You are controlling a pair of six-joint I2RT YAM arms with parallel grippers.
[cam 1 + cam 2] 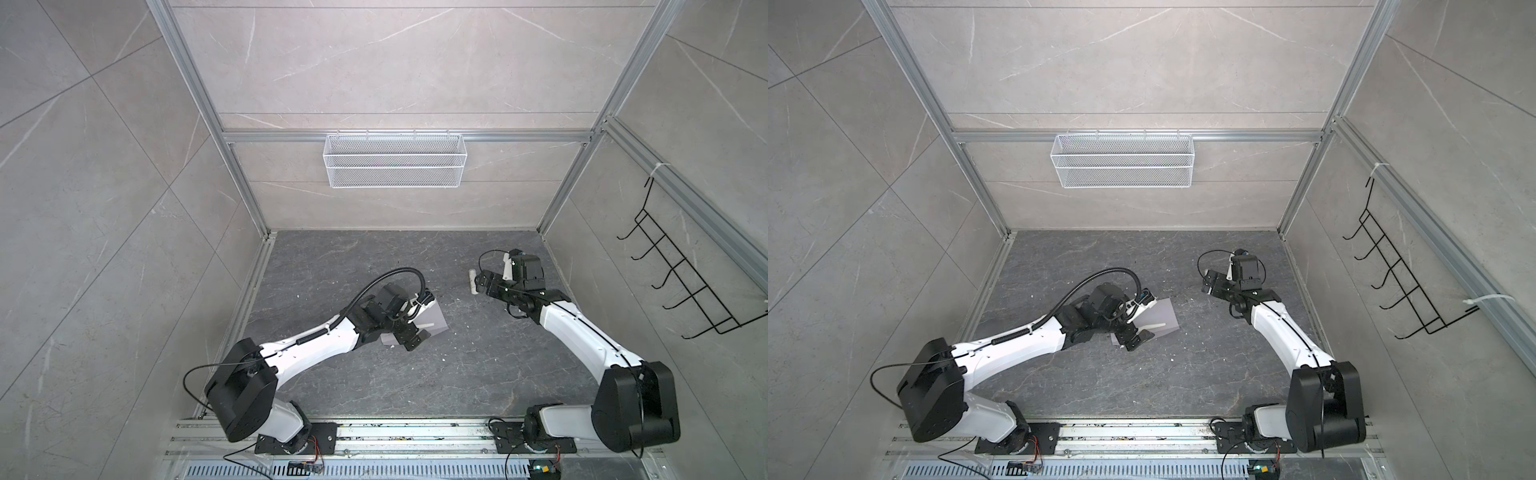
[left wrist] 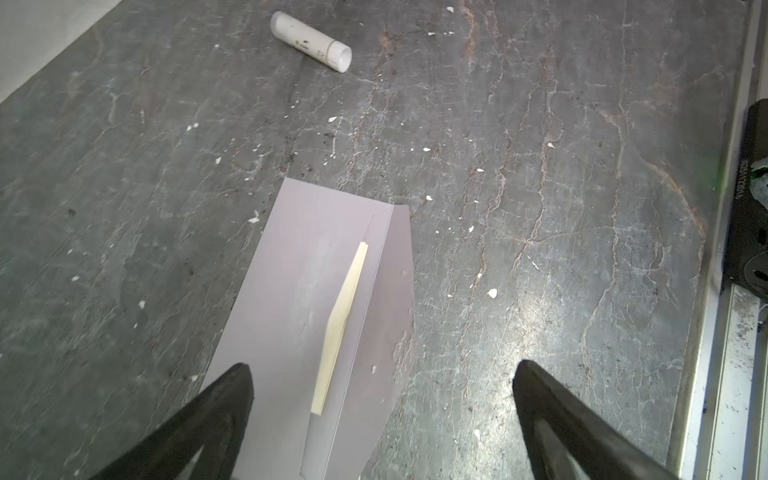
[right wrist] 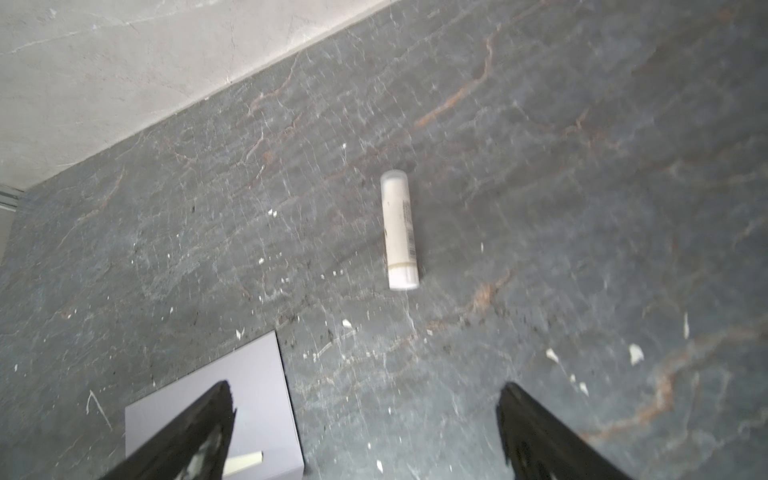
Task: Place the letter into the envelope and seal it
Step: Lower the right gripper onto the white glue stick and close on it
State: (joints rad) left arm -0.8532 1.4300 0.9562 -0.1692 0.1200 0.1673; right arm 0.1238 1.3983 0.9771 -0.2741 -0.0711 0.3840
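- Lying flat on the dark stone desk point(image 1: 374, 386), near the centre in both top views, the lavender-grey envelope point(image 1: 436, 322) is partly covered by the left arm's wrist.
- The tan letter point(image 2: 340, 328) is tucked into the envelope's mouth, with only a narrow strip of its edge showing along the fold line; the flap lies open, not sealed.
- The left claw point(image 2: 382, 368) hangs over one end of the envelope, its two fingers spread wide apart and gripping nothing. Whether a fingertip point(image 2: 239, 374) touches the paper, I cannot tell.
- The right claw point(image 3: 365, 390) sits right of centre in both top views, its fingers also spread wide apart and empty.
- A white glue stick point(image 3: 400, 230) lies on its side on the desk, near the right claw and well apart from the envelope.
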